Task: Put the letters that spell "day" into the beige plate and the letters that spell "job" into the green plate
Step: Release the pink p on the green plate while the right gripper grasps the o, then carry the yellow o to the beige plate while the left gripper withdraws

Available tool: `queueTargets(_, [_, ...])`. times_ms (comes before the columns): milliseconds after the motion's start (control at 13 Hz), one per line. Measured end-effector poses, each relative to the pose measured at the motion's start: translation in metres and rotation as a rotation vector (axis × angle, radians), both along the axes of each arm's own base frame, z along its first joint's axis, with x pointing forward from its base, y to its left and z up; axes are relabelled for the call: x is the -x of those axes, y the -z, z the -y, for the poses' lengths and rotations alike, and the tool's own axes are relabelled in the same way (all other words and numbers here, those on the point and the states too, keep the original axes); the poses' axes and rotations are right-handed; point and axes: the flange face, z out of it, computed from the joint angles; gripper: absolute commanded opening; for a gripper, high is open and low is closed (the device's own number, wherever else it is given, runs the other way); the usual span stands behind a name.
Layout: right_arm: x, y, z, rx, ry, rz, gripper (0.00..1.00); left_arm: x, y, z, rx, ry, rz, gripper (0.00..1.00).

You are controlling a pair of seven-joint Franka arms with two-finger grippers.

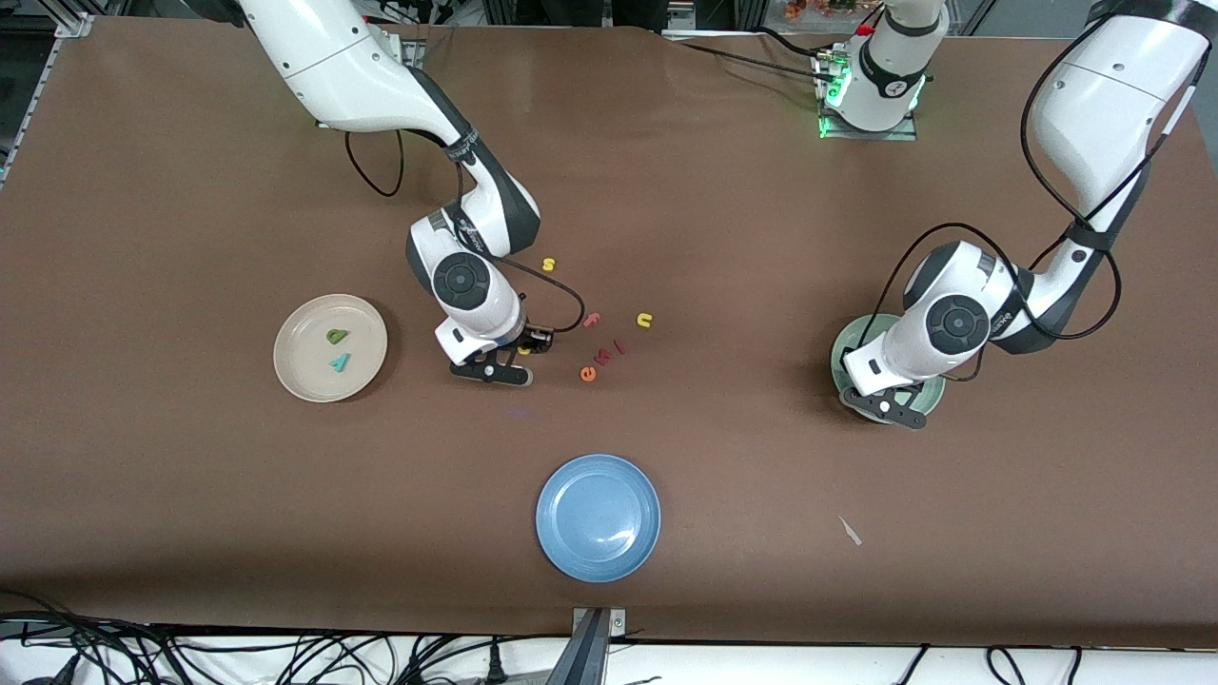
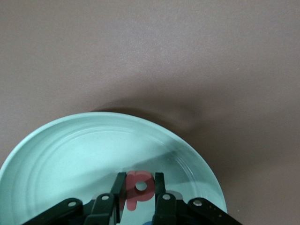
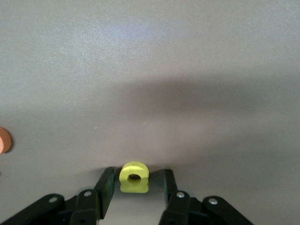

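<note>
Yellow foam letter a (image 3: 134, 177) sits on the brown table (image 1: 190, 190) between the two black fingers of the right gripper (image 3: 136, 182), in the middle of the front view. The jaws stand open around it, a sliver of table showing on either side, so nothing is gripped yet.

Just toward the right arm's end of the table lies the round cream-beige plate (image 1: 295, 381). It already holds the dark green d-shaped letter (image 1: 337, 335) and the teal y-shaped letter (image 1: 340, 361). By this showing, "day" lacks only the a.

At the left arm's end of the table, at mid-height in the front view, the left gripper (image 2: 139, 186) hangs low over the round pale mint-green plate (image 2: 56, 154). Its jaws are closed on the pinkish-red b-shaped letter (image 2: 139, 187), which is not yet let go. A trace of blue peeps out beneath the fingers. Whether the j and o of "job" lie in that plate cannot be told, since the arm covers it from the front.

Spare letters stay scattered near the frame's middle: a yellow s (image 1: 548, 264), a pink f (image 1: 592, 320), a yellow u (image 1: 644, 321) and an orange e (image 1: 588, 374). The round blue plate (image 1: 598, 517) sits low in the frame.
</note>
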Motion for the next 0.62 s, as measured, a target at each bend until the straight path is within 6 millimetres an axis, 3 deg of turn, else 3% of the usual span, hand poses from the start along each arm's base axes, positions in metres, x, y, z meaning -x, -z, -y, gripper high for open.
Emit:
queueTargets(77, [0.000,-0.001,0.000,-0.001,0.000,0.001,0.37,0.000,0.000,0.000,0.000,-0.001,0.000,1.00])
queueTargets(309, [-0.001,-0.001,-0.001,-0.002,0.000,0.003,0.30,-0.003,-0.004,-0.001,-0.001,-0.003,0.008,1.00])
queueTargets(617, [-0.001,-0.002,-0.001,-0.002,0.000,0.004,0.24,-0.017,-0.055,0.000,-0.038,-0.002,0.074,1.00])
